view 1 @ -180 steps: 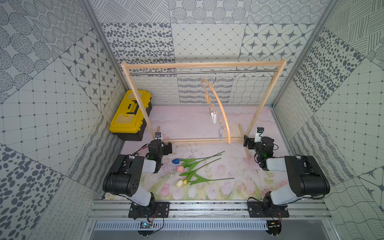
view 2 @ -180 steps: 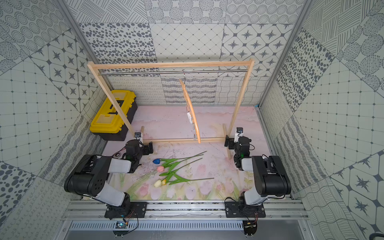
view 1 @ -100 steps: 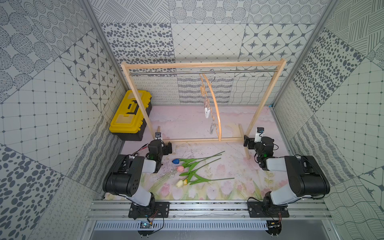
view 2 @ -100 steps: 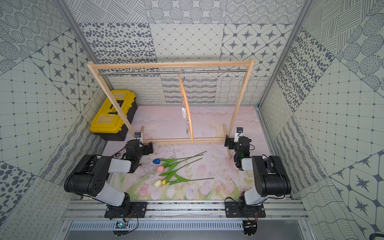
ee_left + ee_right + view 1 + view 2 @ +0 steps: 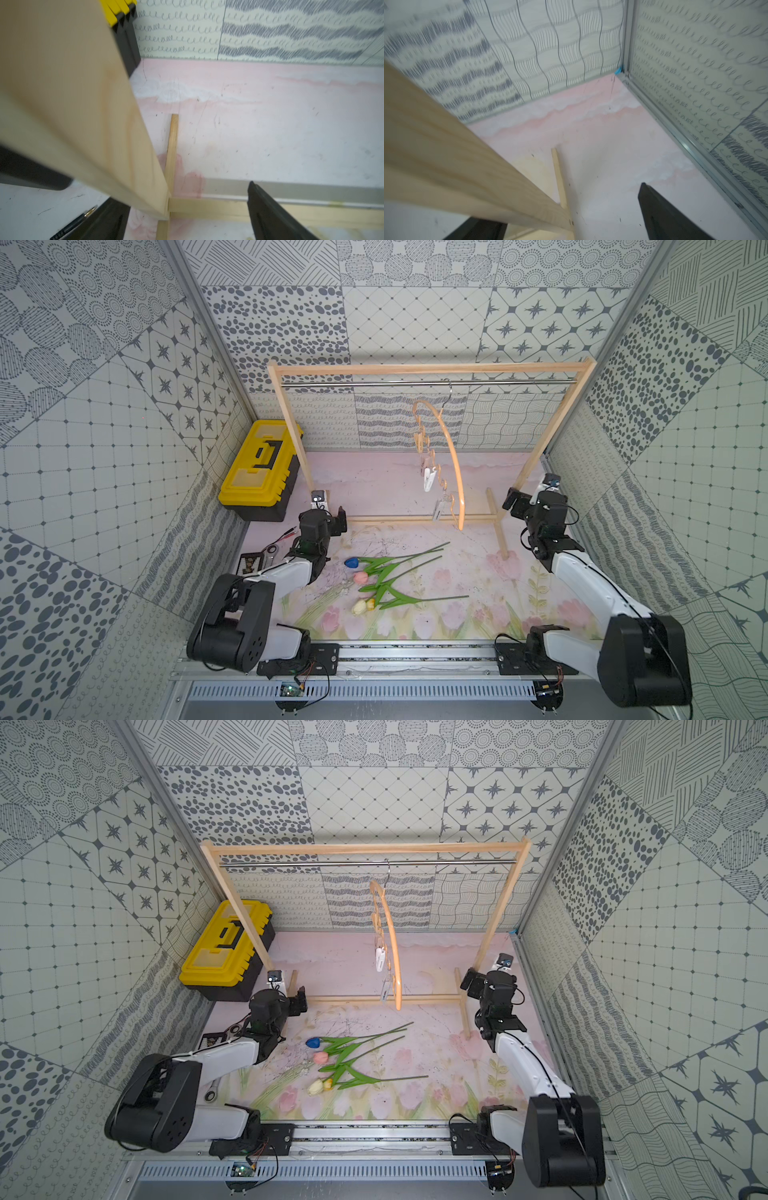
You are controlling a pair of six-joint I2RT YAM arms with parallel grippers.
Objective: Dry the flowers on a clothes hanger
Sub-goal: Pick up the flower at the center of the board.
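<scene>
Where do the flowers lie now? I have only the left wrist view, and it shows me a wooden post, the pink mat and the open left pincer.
Observer: The flowers lie together flat on the mat, on the robot's side of the wooden frame; nothing holds them.
Operator: And where is the clothes hanger?
Observer: The clothes hanger hangs by its hook from the steel rod, and its white clips carry no flower.
Operator: Is the right pincer busy?
Observer: No. The right pincer is open and empty, close to the frame's right post.
</scene>
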